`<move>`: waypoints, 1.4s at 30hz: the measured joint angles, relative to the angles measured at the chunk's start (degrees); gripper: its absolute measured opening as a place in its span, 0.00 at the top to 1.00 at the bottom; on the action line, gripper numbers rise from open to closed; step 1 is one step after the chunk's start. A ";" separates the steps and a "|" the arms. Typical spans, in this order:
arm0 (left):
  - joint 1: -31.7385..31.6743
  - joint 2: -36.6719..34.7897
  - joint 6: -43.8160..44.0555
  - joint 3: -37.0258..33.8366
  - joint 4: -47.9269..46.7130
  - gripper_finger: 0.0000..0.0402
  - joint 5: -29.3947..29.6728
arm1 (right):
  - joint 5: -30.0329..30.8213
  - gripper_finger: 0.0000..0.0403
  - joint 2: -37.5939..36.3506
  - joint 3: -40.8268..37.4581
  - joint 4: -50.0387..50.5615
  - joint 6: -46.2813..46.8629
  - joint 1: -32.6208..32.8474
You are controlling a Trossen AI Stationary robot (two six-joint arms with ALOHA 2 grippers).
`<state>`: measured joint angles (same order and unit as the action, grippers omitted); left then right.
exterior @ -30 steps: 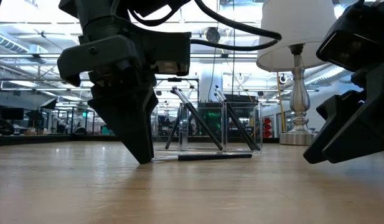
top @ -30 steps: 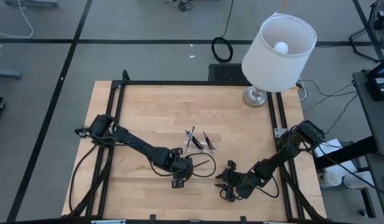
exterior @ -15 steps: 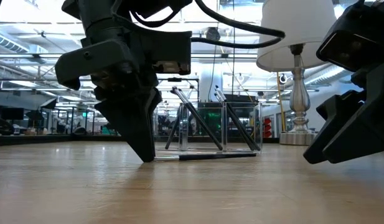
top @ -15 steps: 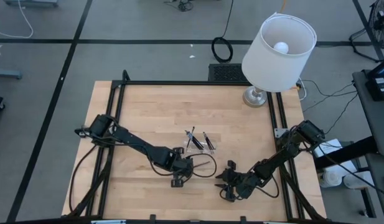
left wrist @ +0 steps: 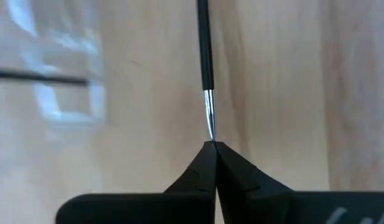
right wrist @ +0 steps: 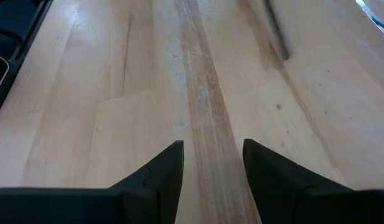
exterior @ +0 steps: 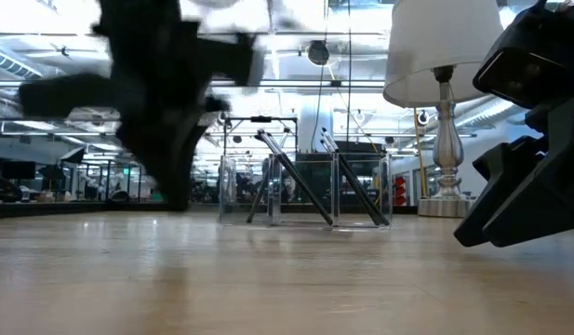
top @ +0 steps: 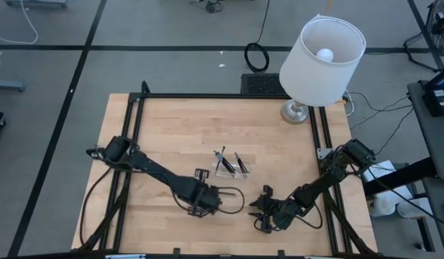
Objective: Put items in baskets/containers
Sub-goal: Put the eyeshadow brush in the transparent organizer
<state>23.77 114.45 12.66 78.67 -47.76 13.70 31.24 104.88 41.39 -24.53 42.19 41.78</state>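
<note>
Pinching the silvery tip of one thin dark stick [left wrist: 206, 59] between its meeting fingertips, the left claw [left wrist: 214, 147] sits over the near-middle of the wooden counter [top: 171, 129], its fingers pressed together on that tip. The stick runs straight away from the claw over the boards. From above, this left claw [top: 200, 201] lies a little nearer the front edge than the clear tray [top: 230, 167] and just to its left, apart from it. In the low view the left arm shows only as a blurred dark shape.

Near the counter's centre stands the tray [exterior: 305, 191], see-through, with several dark sticks [exterior: 296, 181] leaning slantwise inside it.

Farther right, the right claw [top: 261, 212] rests low near the front edge, well apart from the tray; its two fingers [right wrist: 160, 171] stand apart over bare boards, holding nothing. A white-shaded lamp [top: 321, 54] stands at the far right corner.
</note>
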 joint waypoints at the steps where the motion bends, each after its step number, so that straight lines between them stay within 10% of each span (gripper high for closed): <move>1: 0.28 -0.03 -0.38 1.94 -2.25 1.00 1.77 | 0.00 0.62 0.00 0.00 0.00 0.00 -0.02; 13: 2.95 -0.42 -8.27 23.07 -32.66 1.00 26.48 | -0.02 0.62 0.00 0.00 0.02 0.15 0.00; 24: 0.81 -0.44 -34.71 26.28 -36.14 1.00 56.03 | -0.02 0.62 0.00 0.00 -0.04 -0.26 0.02; 42: -5.01 -0.52 -60.09 25.93 -35.99 1.00 56.19 | 0.15 0.62 0.02 0.00 -0.53 -3.18 1.51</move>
<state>18.76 113.93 -47.43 104.60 -83.75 69.89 31.40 104.90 41.38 -25.06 39.02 43.29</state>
